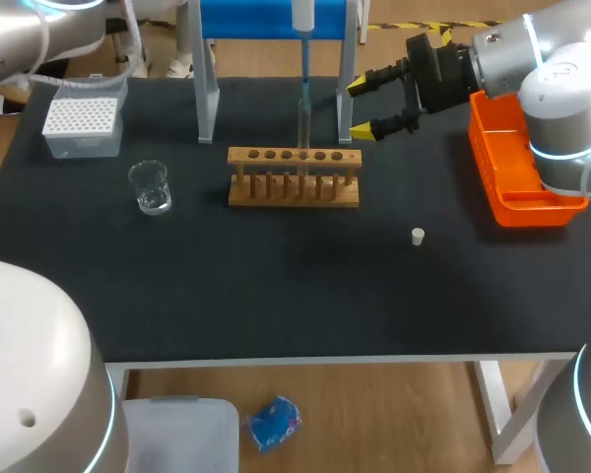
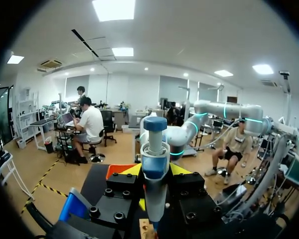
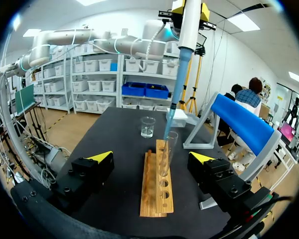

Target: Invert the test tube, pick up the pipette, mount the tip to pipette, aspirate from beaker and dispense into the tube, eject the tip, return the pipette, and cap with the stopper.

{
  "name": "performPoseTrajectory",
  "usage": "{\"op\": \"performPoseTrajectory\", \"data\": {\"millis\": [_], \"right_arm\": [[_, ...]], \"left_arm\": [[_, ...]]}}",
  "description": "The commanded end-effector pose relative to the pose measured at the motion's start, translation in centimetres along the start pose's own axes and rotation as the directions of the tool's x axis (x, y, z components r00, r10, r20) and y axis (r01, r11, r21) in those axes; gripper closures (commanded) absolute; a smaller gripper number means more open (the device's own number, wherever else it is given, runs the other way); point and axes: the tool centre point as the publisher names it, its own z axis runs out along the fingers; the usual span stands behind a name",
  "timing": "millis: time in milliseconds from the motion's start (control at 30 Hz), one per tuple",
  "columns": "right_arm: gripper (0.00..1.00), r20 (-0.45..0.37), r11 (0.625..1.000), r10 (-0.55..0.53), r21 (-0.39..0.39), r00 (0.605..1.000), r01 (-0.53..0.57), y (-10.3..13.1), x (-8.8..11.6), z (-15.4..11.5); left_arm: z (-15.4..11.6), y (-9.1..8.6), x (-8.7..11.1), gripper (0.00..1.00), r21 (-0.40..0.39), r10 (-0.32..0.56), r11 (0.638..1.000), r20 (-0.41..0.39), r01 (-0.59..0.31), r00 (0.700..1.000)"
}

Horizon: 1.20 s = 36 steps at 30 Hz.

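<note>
From the head view, my right gripper [image 1: 361, 108] is hanging just behind the right end of the wooden rack [image 1: 294, 192], fingers spread wide apart and gripping nothing. The test tube [image 1: 302, 133] is standing upright in the rack, and the pipette [image 1: 303, 20] is coming straight down over it in front of the blue stand [image 1: 276, 20]. My left gripper is lying outside this view. Here I am also seeing the small white stopper [image 1: 418, 236], lying alone on the black table [image 1: 276, 296] to the right of the rack and in front of it, and the orange bin [image 1: 517, 172] under my right arm. The beaker [image 1: 150, 185] is sitting left of the rack, with the tip box [image 1: 81, 126] behind it. The left wrist view is showing what the head view misses: my left gripper [image 2: 154, 172] is clamped on the pipette [image 2: 155, 144], a finger on each side of its body, with a sliver of the rack [image 2: 146, 230] just under it. In the right wrist view, my spread fingers are flanking the rack [image 3: 157, 194] without touching it. Ahead of them the pipette's blue tip [image 3: 170, 117] is reaching down to the mouth of the test tube [image 3: 168, 149]. My left gripper [image 3: 191, 7] is gripping the pipette high above. The beaker [image 3: 148, 127] and tip box [image 3: 177, 118] are sitting beyond the rack.
</note>
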Motion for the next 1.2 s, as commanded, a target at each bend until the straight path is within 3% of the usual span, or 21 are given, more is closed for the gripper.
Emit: {"op": "performPoseTrajectory", "data": {"millis": [33,500,1033,1200], "right_arm": [[0.0,0.0,1.0,-0.001,-0.001,1.0,0.001,-0.1,0.0,0.0],[0.0,0.0,1.0,-0.001,-0.001,1.0,0.001,-0.1,0.0,0.0],[0.0,0.0,1.0,-0.001,-0.001,1.0,0.001,-0.1,0.0,0.0],[0.0,0.0,1.0,-0.001,-0.001,1.0,0.001,-0.1,0.0,0.0]], "left_arm": [[-0.1,-0.1,0.3,1.0,-0.012,-0.006,1.0,0.01,0.006,1.0],[-0.2,-0.4,0.1,1.0,-0.034,0.004,0.999,0.053,-0.002,0.999],[-1.0,-3.1,0.4,1.0,-0.024,0.043,0.999,0.051,-0.042,0.998],[-0.3,-2.6,-0.2,1.0,-0.014,0.042,0.999,0.034,-0.041,0.999]]}}
